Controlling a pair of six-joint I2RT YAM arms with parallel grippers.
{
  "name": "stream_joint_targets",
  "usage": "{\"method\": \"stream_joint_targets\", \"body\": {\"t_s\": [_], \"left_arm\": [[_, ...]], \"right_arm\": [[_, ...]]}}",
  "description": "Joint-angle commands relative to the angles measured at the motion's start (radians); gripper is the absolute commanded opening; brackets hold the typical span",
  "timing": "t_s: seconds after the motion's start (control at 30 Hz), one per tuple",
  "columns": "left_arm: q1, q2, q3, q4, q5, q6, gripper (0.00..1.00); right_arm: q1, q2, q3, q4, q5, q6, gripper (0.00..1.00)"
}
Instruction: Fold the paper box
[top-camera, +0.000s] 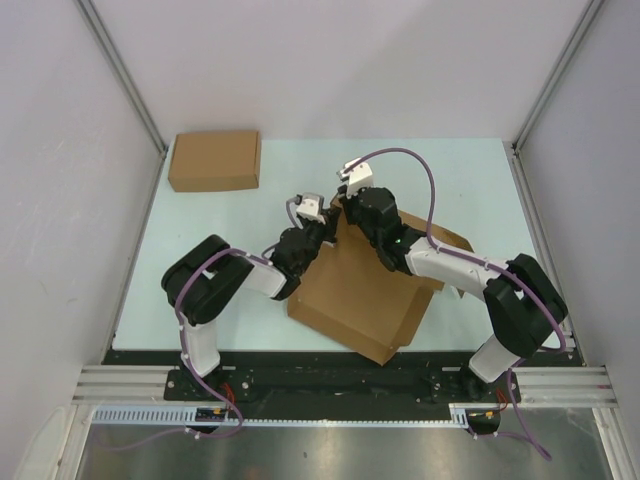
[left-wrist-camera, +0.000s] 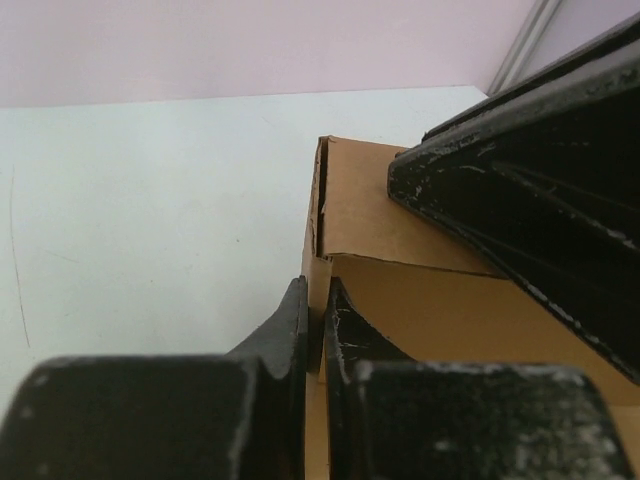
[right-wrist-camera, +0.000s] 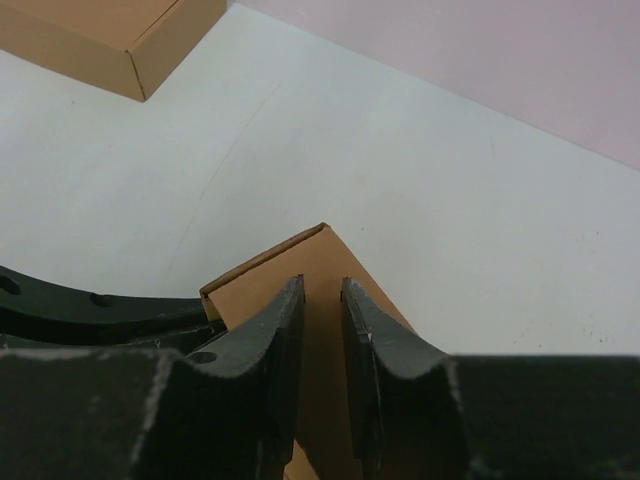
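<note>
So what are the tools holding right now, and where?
Left tool pinches the box by a side wall near its far corner. Right tool straddles that corner; grip unclear.

The left arm (top-camera: 205, 285) and right arm (top-camera: 452, 266) pair bulky black joints with white links. Purple cables (top-camera: 400, 151) loop along them; the black fingers (left-wrist-camera: 275, 335) show pale scuffs.

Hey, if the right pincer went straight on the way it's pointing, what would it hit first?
The box: the right pincer straddles its corner. Past that, only bare table, then probably the far wall; the second box sits off to the left.
</note>
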Motion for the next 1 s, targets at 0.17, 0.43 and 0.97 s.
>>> {"method": "stream_joint_targets", "body": {"t_s": [0.17, 0.43, 0.97], "left_arm": [[-0.020, 0.000, 0.073, 0.020, -0.104, 0.050, 0.00], [-0.074, 0.023, 0.097, 0.055, -0.140, 0.189, 0.03], [-0.093, 0.043, 0.060, 0.182, -0.066, 0.286, 0.31]], "right_arm": [[0.005, -0.020, -0.005, -0.061, 0.009, 0.022, 0.29], [-0.002, -0.032, -0.007, -0.139, 0.120, 0.045, 0.32], [-0.099, -0.063, -0.059, -0.167, 0.073, 0.146, 0.39]]}}
